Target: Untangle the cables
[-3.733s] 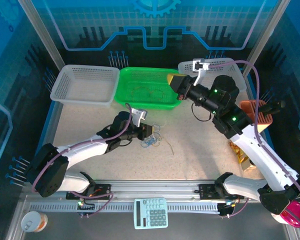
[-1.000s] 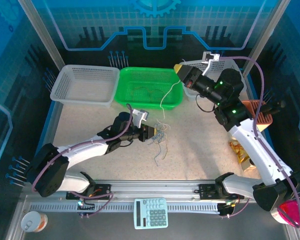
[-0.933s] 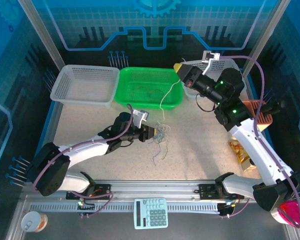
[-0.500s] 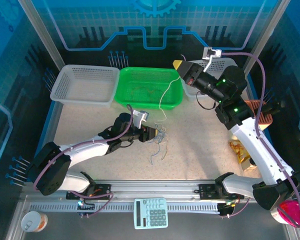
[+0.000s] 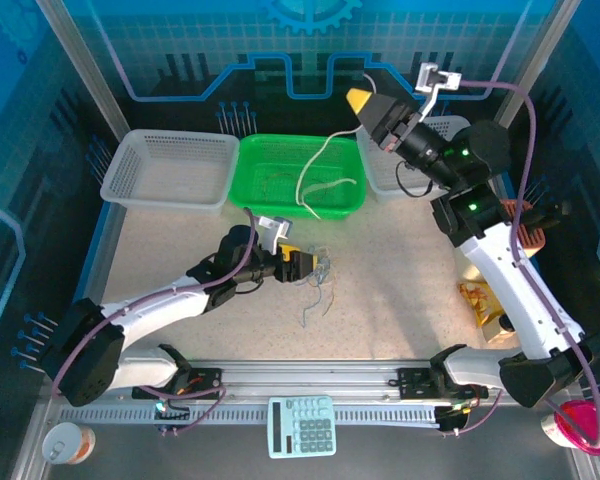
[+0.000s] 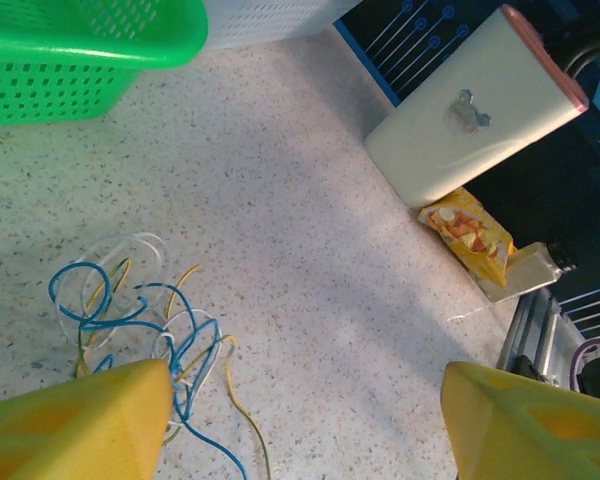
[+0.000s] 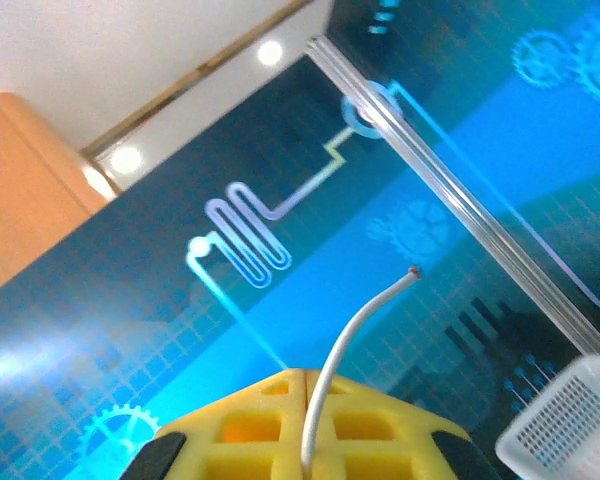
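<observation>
A small tangle of blue, yellowish and whitish cables [image 5: 318, 270] lies on the speckled table; the left wrist view shows it [image 6: 145, 325] beside my left finger. My left gripper [image 5: 298, 264] hovers above the table at the tangle's left edge, its yellow fingers [image 6: 75, 425] spread wide and open. High at the back, my right gripper [image 5: 365, 102] is shut on one white cable [image 5: 325, 170], which hangs down in a curve over the green basket [image 5: 280, 160]. A short end of that cable [image 7: 355, 330] sticks out past the closed right gripper [image 7: 308, 378].
A white basket [image 5: 170, 170] stands back left, another [image 5: 380, 172] behind the right arm. An orange rack [image 5: 525, 215] and a snack bag [image 5: 485, 305] sit at the right. A calculator [image 5: 302, 425] lies on the front rail. A loose strand [image 5: 315, 305] trails from the tangle.
My right gripper rose up and back with the white cable, drawing it clear of the tangle; its free end now hangs over the green basket. The left gripper stayed at the tangle.
</observation>
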